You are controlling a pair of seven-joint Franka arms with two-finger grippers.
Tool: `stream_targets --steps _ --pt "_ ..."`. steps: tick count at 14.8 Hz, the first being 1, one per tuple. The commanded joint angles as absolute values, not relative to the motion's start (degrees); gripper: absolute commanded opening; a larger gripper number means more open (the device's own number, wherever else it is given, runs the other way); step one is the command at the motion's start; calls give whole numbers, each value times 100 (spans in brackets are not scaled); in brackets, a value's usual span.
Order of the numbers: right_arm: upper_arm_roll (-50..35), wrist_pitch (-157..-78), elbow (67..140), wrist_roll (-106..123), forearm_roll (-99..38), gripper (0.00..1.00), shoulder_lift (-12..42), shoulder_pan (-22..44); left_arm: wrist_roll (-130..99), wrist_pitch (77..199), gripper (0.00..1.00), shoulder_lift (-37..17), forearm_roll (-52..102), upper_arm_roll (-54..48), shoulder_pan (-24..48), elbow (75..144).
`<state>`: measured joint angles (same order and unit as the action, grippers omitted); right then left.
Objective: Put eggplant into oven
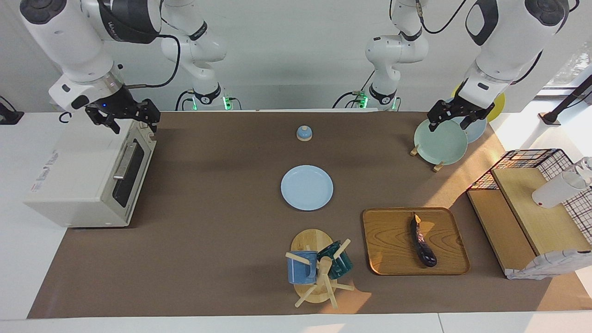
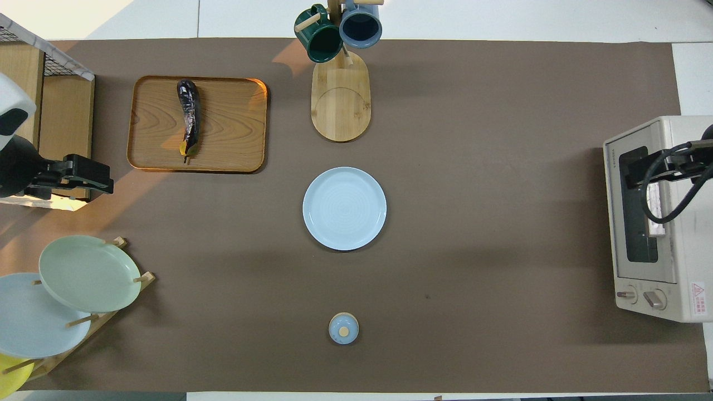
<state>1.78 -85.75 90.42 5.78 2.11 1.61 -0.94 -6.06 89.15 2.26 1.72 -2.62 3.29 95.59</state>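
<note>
Left gripper (image 1: 452, 118): fingers spread apart, holding nothing, up in the air between the dish rack (image 1: 425, 155) and the tray at the left arm's end of the table.
Right gripper (image 1: 124, 116): fingers apart and holding nothing, hanging over the top of the oven (image 1: 78, 178), toward its end farthest from the robots.
Facing view only: much of both arms, down to the wrist, and the height of each gripper above what is under it; the oven's silver bar handle and closed glass door seen at a slant.
Overhead view only: the left gripper (image 2: 83, 174) as a dark block at the picture's edge, the right gripper (image 2: 665, 167) lying across the oven door; the two knobs on the oven front; a yellow plate (image 2: 10, 374) low in the rack under the pale blue and green ones.
Eggplant (image 1: 422, 241): lying flat on the wooden tray (image 1: 393, 245), its stem tip toward the robots, touched by neither gripper.
Eggplant to grippers: well apart from both; the tray sits toward the left arm's end and near the table edge farthest from the robots, farther from the robots than the rack beside the left gripper.
Oven: at the right arm's end of the brown mat (image 1: 208, 194), door shut.
Between them: a light blue plate (image 1: 306, 187) at the mat's middle, a mug tree (image 1: 319, 273) beside the tray, a small blue bell (image 1: 304, 133) near the robots' edge.
</note>
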Motion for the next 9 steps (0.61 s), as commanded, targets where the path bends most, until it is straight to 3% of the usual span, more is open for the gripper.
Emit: stream_targets --steps 1,9 --pt "185 -8666 9114 492 70 100 79 -114 -642 8956 100 255 114 -290 290 9545" --pt "176 -8823 9228 510 62 100 44 -114 -668 9078 100 264 123 -290 325 9589"
